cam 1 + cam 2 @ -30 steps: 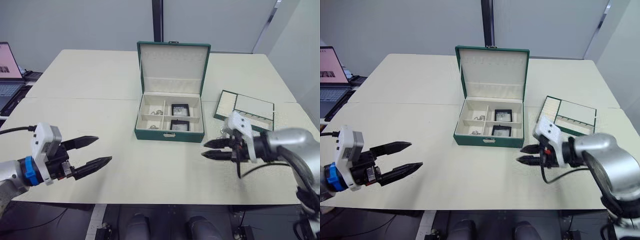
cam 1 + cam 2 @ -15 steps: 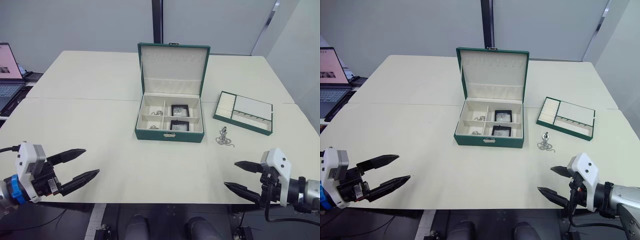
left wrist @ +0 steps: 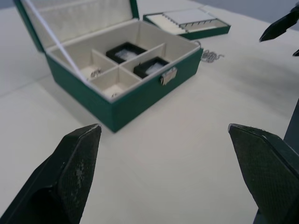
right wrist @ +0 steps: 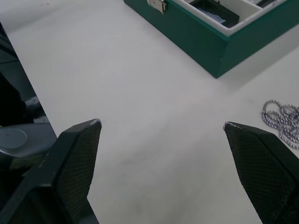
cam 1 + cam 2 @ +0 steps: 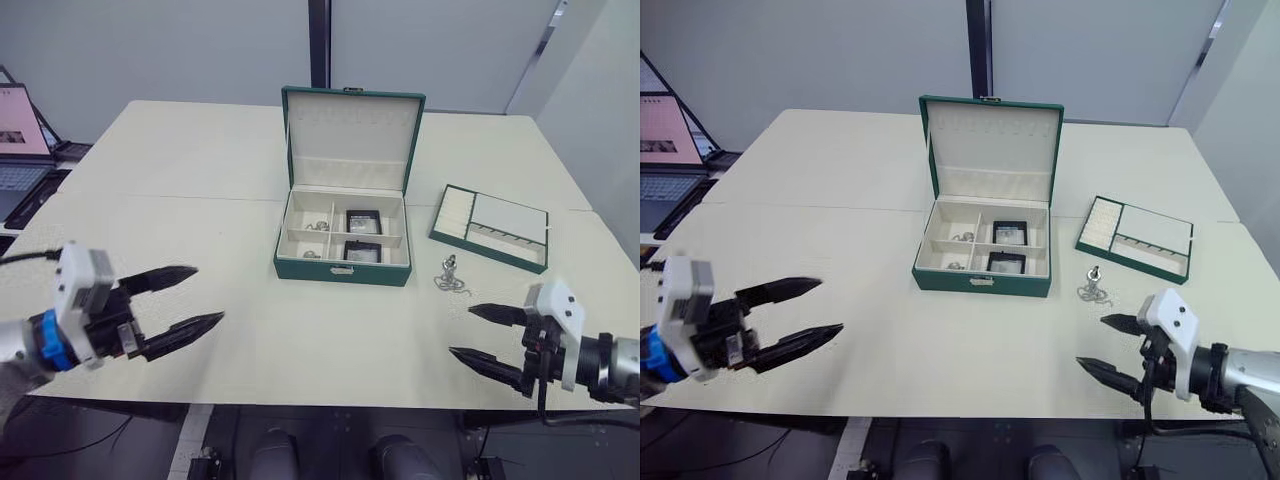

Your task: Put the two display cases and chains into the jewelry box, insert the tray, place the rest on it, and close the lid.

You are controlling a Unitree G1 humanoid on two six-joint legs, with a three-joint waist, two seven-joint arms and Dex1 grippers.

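While both grippers (image 5: pixel 183 299) (image 5: pixel 487 338) gape empty, jewelry box (image 5: pixel 345 268) holds two display cases (image 5: pixel 362 221) (image 5: pixel 360 250).

Spread black fingers (image 4: pixel 70 172), green jewelry box (image 4: pixel 205 39) corner, silver chain (image 4: pixel 281 121), table (image 4: pixel 140 102)

Evenly lit, bright, soft and diffuse from overhead; no hard glare anywhere. Faint, short shadow under the front edge of the open green jewelry box with cream lining (image 5: pixel 346 215) on the pale cream surface (image 5: pixel 200 200). Sharp across the middle of both eye views; slight bowing of straight lines toward the edges. Motion blur at lower left on the white-and-blue left gripper (image 5: pixel 172 304). In the wrist views, near black textured fingers (image 3: pixel 65 182) large and soft, farther background mildly out of focus.
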